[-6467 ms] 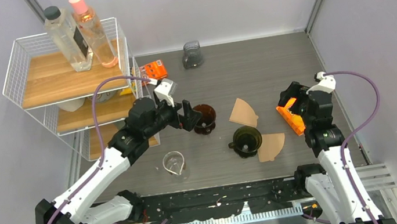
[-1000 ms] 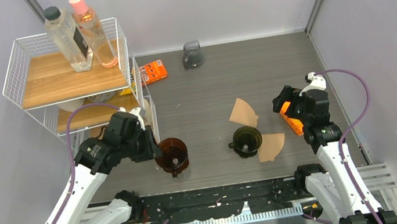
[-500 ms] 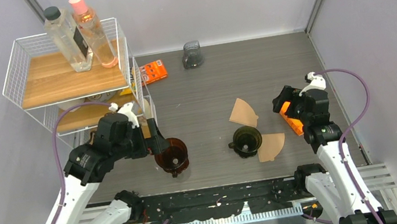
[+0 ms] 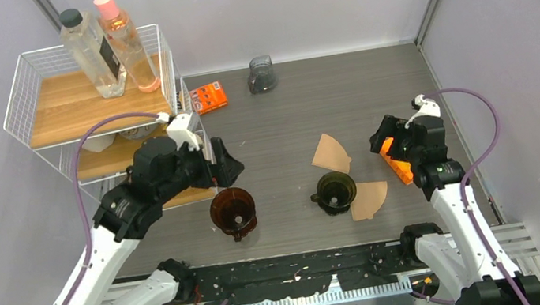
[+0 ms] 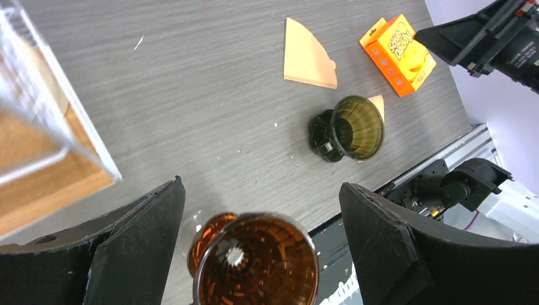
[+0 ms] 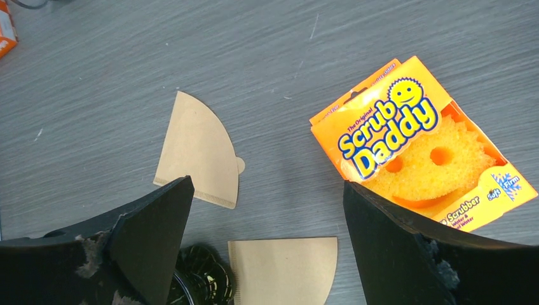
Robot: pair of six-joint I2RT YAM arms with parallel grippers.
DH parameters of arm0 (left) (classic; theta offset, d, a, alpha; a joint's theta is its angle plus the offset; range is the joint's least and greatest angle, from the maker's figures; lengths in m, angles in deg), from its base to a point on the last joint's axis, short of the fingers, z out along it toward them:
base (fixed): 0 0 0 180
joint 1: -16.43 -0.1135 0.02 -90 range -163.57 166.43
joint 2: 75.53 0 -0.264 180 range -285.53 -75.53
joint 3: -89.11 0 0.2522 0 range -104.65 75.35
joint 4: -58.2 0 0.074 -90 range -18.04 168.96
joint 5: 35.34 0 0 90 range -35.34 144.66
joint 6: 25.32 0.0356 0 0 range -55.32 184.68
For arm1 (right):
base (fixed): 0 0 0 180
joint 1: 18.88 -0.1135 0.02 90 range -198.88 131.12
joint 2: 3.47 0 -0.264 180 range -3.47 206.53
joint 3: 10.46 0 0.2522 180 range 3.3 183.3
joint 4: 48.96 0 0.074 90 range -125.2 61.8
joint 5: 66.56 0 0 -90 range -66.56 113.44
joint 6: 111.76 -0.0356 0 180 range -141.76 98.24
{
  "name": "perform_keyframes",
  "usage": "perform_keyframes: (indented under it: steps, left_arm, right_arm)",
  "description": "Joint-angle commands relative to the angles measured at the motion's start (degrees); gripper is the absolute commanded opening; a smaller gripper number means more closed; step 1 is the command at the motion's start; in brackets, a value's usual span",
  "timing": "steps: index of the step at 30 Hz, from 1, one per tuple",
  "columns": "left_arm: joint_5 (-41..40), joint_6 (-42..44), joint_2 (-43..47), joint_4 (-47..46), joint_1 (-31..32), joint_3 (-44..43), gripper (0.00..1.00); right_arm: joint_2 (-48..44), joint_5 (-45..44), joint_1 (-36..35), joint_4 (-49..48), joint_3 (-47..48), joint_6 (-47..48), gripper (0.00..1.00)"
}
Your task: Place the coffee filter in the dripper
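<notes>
Overhead, I had the left gripper (image 4: 223,167) gaping wide and empty, with the amber dripper (image 4: 233,213) standing upright on the table at its 6 o'clock. The right gripper (image 4: 389,140), equally open and holding nothing, hung over the orange sponge pack (image 6: 413,146). One coffee filter (image 4: 330,153) lay flat at 12 o'clock from the green dripper (image 4: 334,190), a second filter (image 4: 370,199) just beside it at 4 o'clock.

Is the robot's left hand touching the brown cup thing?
Apart. Top view: the open left gripper sits behind the amber dripper, with grey table showing between them.
</notes>
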Motion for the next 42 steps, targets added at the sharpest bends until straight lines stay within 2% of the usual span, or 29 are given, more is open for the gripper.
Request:
perform_keyframes:
  steps: [1, 6, 11, 18, 23, 34, 42]
  left_arm:
    - [-0.15, 4.48, -4.78, -8.39, 1.60, -4.56, 1.00]
    - [0.41, 6.87, -7.81, -14.05, 1.72, -4.65, 0.99]
    - [-2.90, 8.62, -11.62, -17.16, 1.77, -4.87, 1.00]
    - [-0.44, 9.47, -14.75, -21.78, 1.72, -4.41, 1.00]
    - [2.45, 9.38, -15.40, -25.36, 1.72, -1.96, 1.00]
    - [2.14, 9.49, -15.56, -29.87, 1.78, 2.33, 0.99]
    - [2.56, 10.90, -15.56, -29.93, 1.56, 2.93, 1.00]
  right_arm:
    - [2.11, -1.28, -0.16, 3.08, 3.67, 0.32, 0.95]
    - [5.99, -1.50, -0.15, 8.57, 3.79, -1.01, 0.96]
    - [6.64, -3.94, -0.68, 13.06, 2.21, -4.32, 0.95]
    - [7.21, -12.35, -10.30, 16.64, 0.87, -10.73, 0.96]
    - [10.56, -13.15, -12.45, 14.18, -1.77, -15.49, 1.00]
    - [17.50, -13.82, -15.91, 11.55, -4.36, -21.34, 0.78]
    - [21.50, -15.21, -16.86, 12.11, -4.46, -23.18, 0.74]
